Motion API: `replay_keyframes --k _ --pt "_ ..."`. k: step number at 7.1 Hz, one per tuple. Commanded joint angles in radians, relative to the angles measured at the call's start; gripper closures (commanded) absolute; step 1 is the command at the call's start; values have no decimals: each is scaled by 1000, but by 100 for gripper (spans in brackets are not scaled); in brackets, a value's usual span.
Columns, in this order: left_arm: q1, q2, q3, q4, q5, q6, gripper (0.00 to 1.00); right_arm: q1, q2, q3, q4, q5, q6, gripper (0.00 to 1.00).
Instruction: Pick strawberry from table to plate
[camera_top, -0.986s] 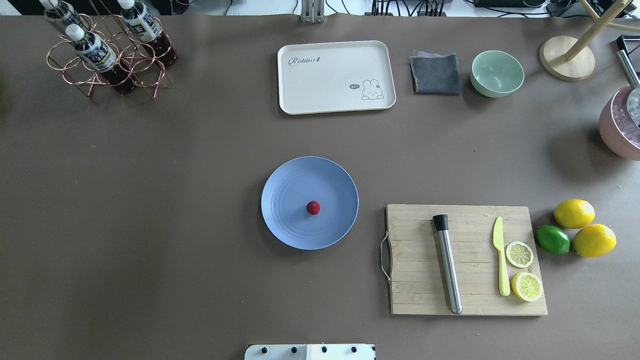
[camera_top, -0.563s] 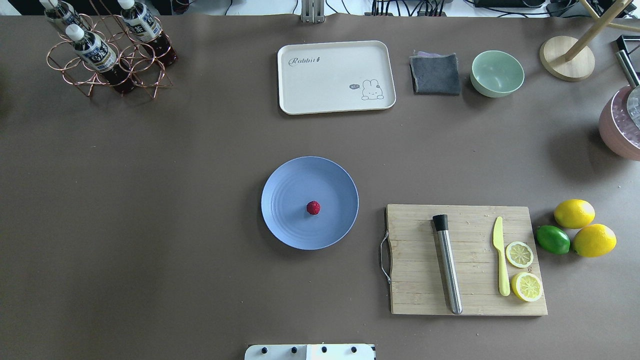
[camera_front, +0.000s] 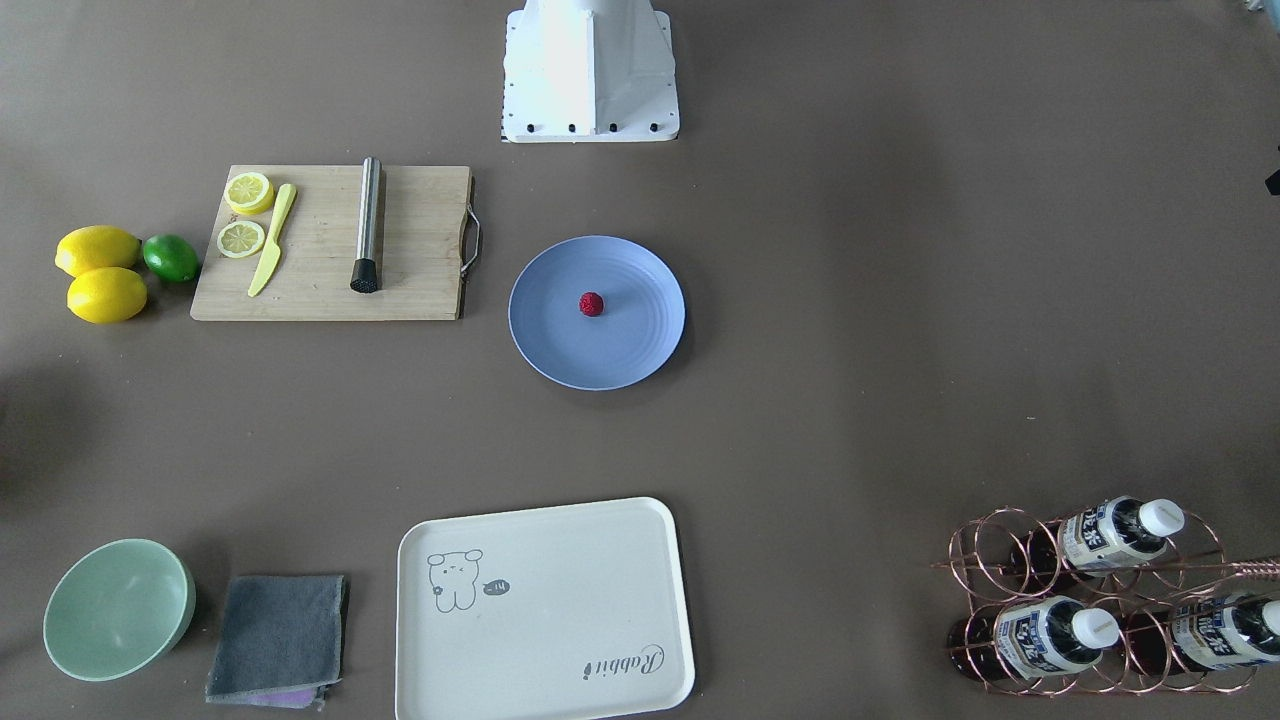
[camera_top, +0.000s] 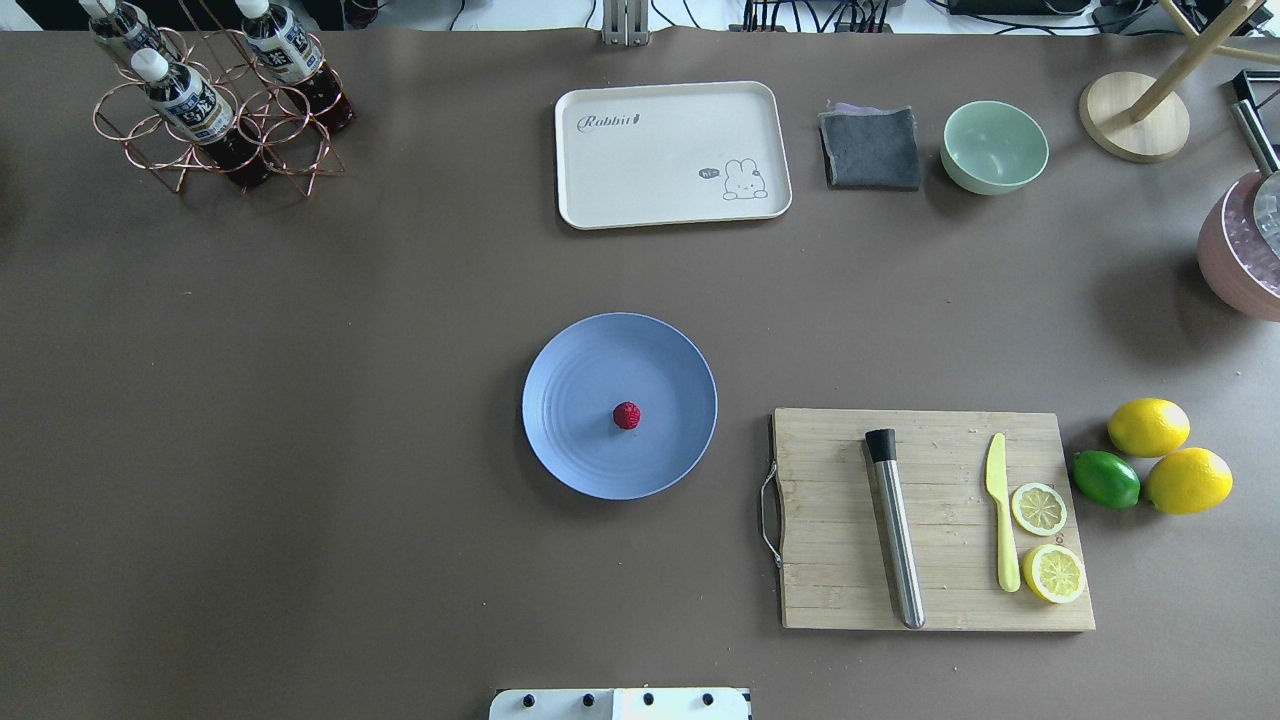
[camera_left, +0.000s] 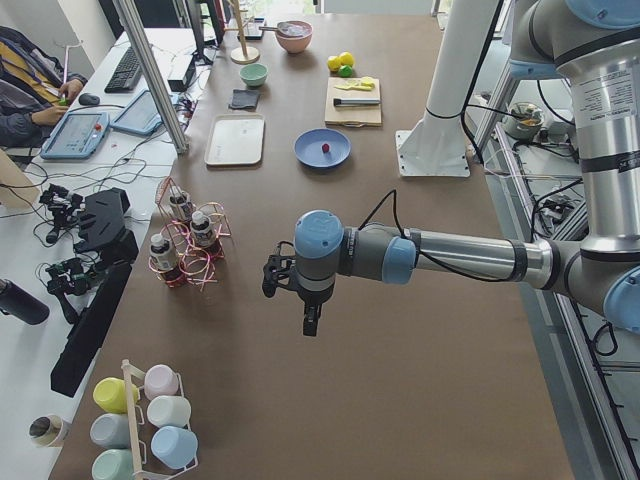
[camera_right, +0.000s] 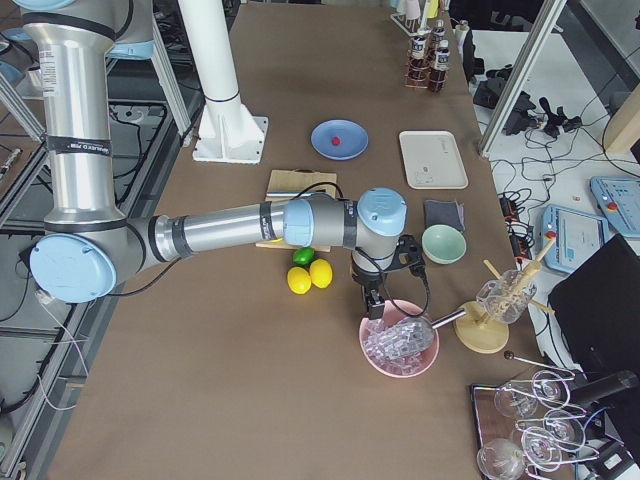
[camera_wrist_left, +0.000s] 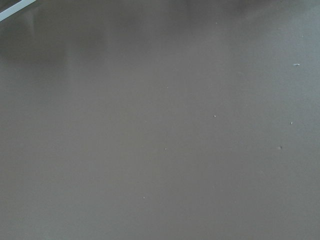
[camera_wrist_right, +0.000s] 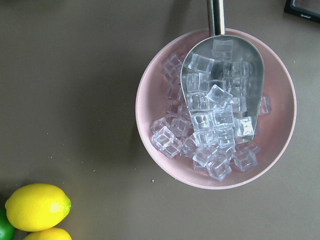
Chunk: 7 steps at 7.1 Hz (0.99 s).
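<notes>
Since the strawberry (camera_top: 627, 415) lies near the centre of the plate (camera_top: 580, 455), toward the robot-side edge of the table (camera_top: 350, 400), placement looks done, probably why the left gripper (camera_left: 310, 324) hangs over bare table and the right gripper (camera_right: 372, 302) above the ice bowl (camera_wrist_right: 144, 100), both clear; jaw opening cannot be told for either.
</notes>
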<state>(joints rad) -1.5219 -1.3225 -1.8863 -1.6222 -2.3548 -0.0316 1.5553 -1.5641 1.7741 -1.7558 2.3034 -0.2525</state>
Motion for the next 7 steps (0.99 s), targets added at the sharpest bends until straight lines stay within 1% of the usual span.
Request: replay_keyframes --k 1,5,7 --pt "-6 3 10 34 3 94 3 0 -2 4 1 -15 1 0" --pt "-20 -3 19 36 2 93 3 17 -13 15 6 -16 1 0" --pt "-17 -10 42 36 2 91 3 22 -14 19 7 -16 -1 0"
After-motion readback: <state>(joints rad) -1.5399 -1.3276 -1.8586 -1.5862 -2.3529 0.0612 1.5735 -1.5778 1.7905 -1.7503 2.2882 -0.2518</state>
